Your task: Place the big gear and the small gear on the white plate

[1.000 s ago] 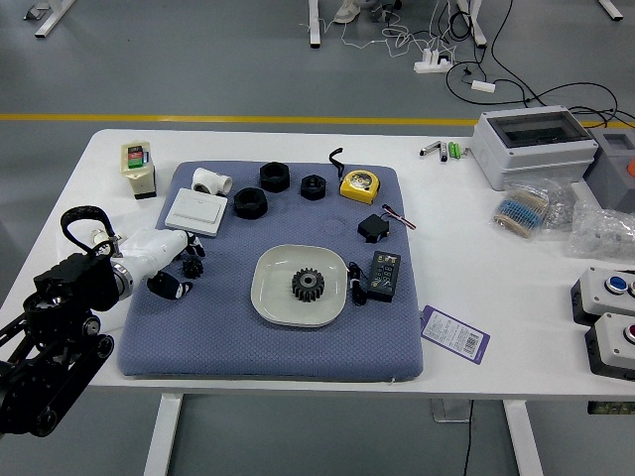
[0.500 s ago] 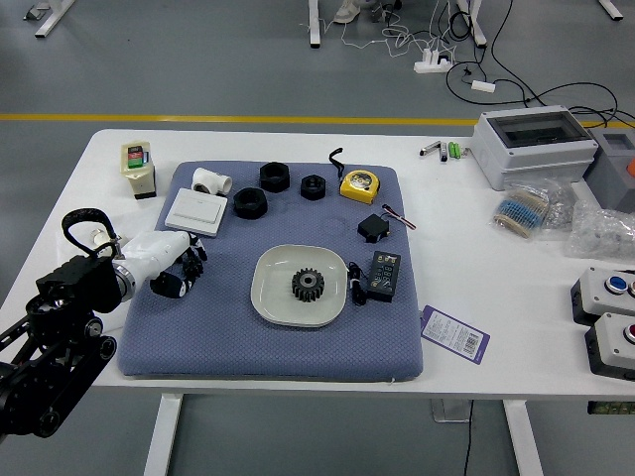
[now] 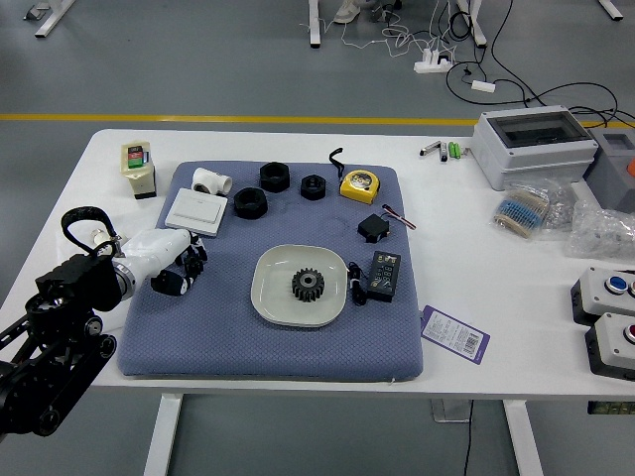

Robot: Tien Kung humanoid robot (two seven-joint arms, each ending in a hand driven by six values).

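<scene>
the left hand [image 3: 165, 260] had its fingers curled nearly closed around the small gear [image 3: 190, 265], mostly hidden between them. off to the right of those fingers, the white plate [image 3: 271, 297] held the big gear [image 3: 308, 285] near its middle.

One white plate [image 3: 273, 288] carries one gear [image 3: 308, 285]. From it, three black round pieces [image 3: 275, 178] lie around eleven to twelve o'clock, one yellow tape measure [image 3: 359, 185] at one o'clock, two button boxes [image 3: 599, 294] at three.
</scene>
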